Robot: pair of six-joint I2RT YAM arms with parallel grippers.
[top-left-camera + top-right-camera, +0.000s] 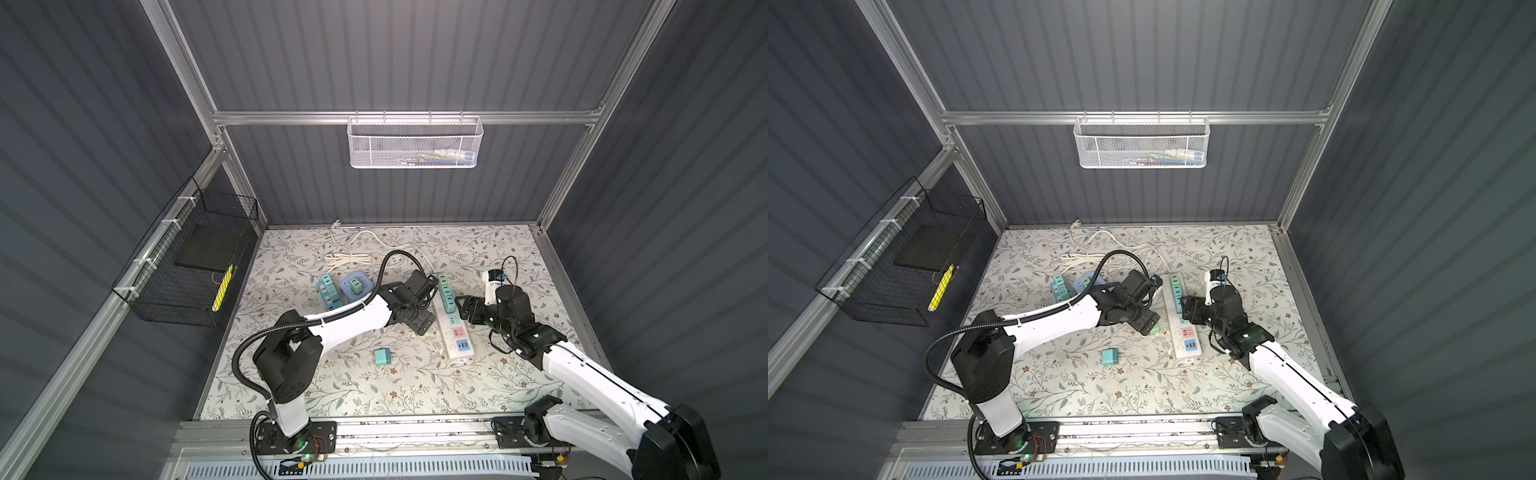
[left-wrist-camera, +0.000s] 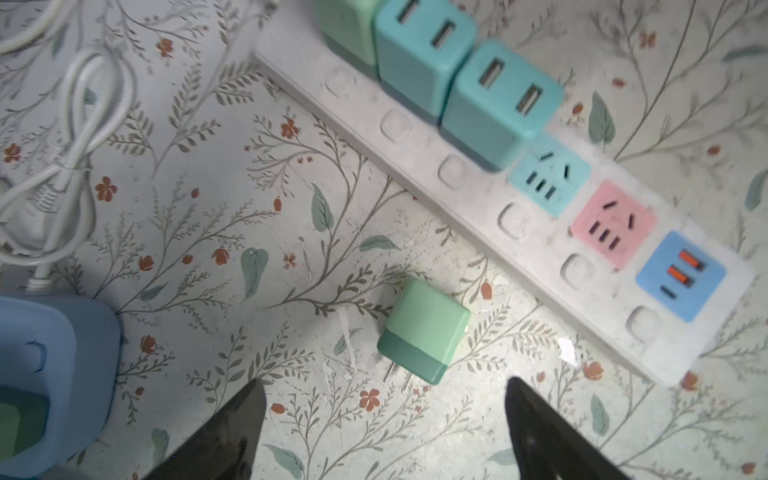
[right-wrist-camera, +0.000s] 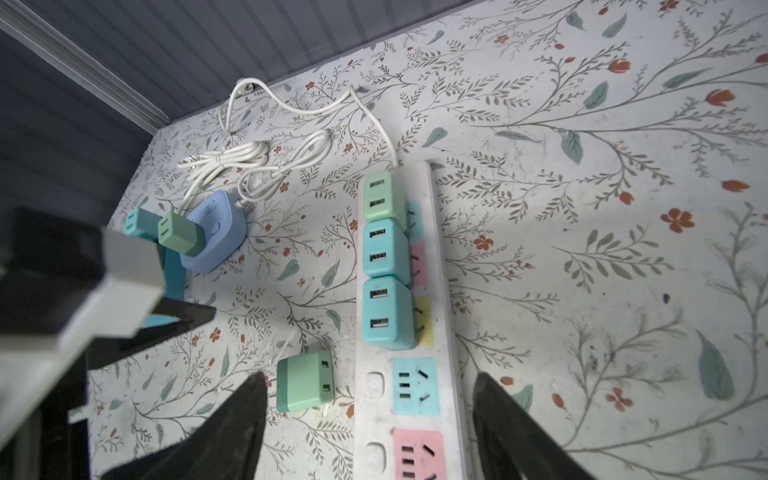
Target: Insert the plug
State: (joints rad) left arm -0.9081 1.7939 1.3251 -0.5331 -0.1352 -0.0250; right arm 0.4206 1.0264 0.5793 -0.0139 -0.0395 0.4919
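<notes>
Left wrist view: green plug (image 2: 424,330) loose beside power strip (image 2: 482,195); left fingers (image 2: 224,436), right fingers (image 3: 224,428) spread.

On the desk (image 1: 374,395), three plugs (image 3: 384,257) sit in a row on the power strip (image 3: 376,409), with a loose plug (image 3: 305,380) lying just left of it. Another plug (image 1: 382,357) lies nearer the front; the socket cube (image 1: 355,286) stands well left, with the coiled cable (image 1: 347,258) behind it
</notes>
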